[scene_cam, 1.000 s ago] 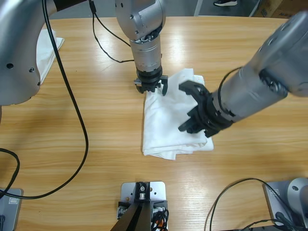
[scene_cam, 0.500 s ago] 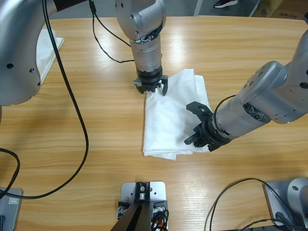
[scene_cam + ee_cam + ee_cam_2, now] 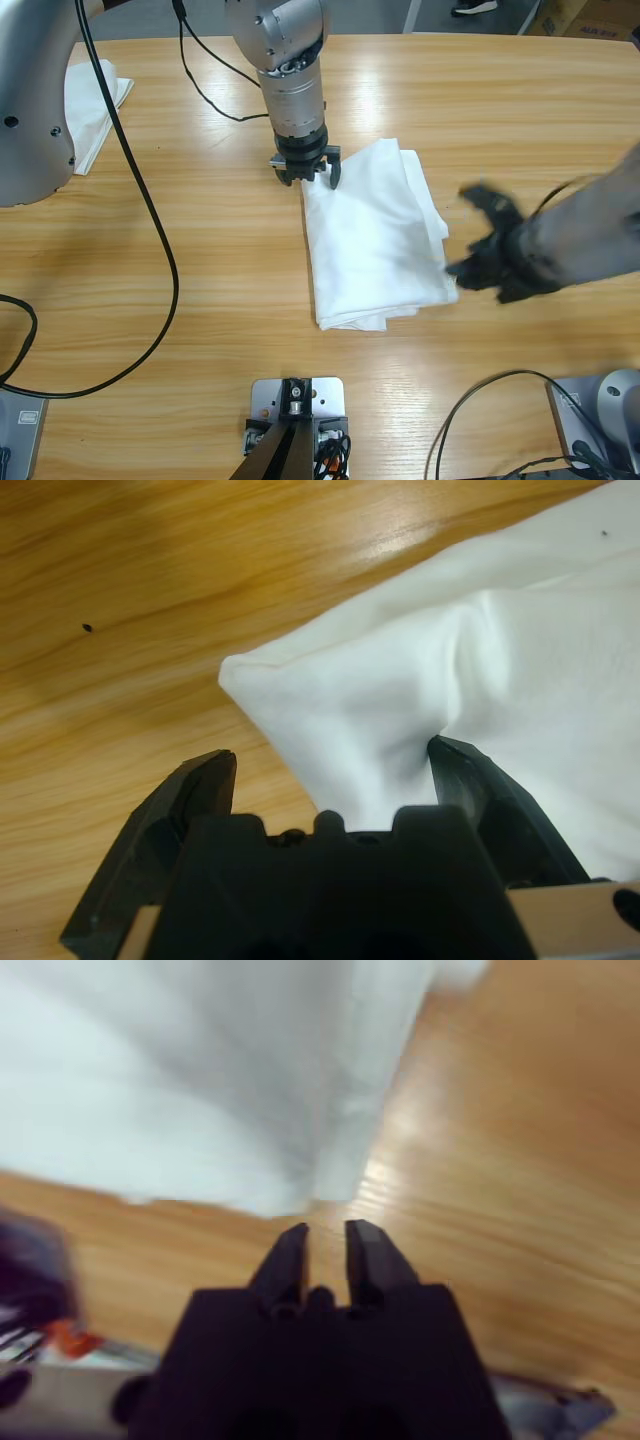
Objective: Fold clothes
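1. A folded white T-shirt [image 3: 375,235] lies near the middle of the wooden table [image 3: 200,260], its long side running from about 11 o'clock to 5 o'clock in the high view.
2. The left gripper [image 3: 306,172] points straight down at the shirt's 11 o'clock corner. Its jaws stand spread apart.
3. In the left wrist view that corner of the shirt [image 3: 400,700] bulges up between the spread fingers [image 3: 185,800], and the cloth touches the finger on the right side of that view.
4. The right gripper [image 3: 478,235] is off the cloth, just beside the shirt's 3 o'clock edge, over bare wood.
5. In the right wrist view its fingers [image 3: 367,1245] are almost together, with only a thin gap and nothing between them; the shirt's edge [image 3: 250,1090] lies beyond the tips, apart from them.
6. A second folded white cloth [image 3: 90,100] rests at the table's 10 o'clock corner, well apart from both grippers.
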Controlling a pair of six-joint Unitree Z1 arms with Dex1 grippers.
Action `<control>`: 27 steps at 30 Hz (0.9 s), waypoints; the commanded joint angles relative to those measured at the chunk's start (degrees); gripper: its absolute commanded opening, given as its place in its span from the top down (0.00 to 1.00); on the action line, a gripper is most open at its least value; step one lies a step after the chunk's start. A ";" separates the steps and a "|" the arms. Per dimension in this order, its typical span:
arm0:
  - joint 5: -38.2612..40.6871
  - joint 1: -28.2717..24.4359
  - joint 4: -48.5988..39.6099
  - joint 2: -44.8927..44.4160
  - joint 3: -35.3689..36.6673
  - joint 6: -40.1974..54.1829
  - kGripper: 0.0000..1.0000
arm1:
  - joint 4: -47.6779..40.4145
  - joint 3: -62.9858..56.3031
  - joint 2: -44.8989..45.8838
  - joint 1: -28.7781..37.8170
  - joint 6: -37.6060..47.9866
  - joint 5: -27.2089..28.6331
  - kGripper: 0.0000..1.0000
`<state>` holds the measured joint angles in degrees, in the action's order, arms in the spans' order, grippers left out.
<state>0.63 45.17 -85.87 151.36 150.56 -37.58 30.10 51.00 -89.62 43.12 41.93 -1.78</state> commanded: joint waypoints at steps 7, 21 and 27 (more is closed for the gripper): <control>-0.65 -3.25 -9.49 -5.88 32.87 -0.51 0.25 | 6.64 27.85 -17.07 -13.94 -22.25 -5.83 0.81; -1.28 -5.98 -9.40 -14.42 18.81 -0.39 0.25 | 9.70 39.12 -30.00 -17.54 -26.10 -11.86 1.00; -1.13 -4.39 -9.40 -13.03 18.88 -0.98 0.25 | 7.57 35.85 -33.24 -17.54 -25.71 -14.82 1.00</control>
<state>-0.56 39.53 -85.97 136.77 150.56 -37.96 39.04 89.55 -116.44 26.30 15.95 -13.43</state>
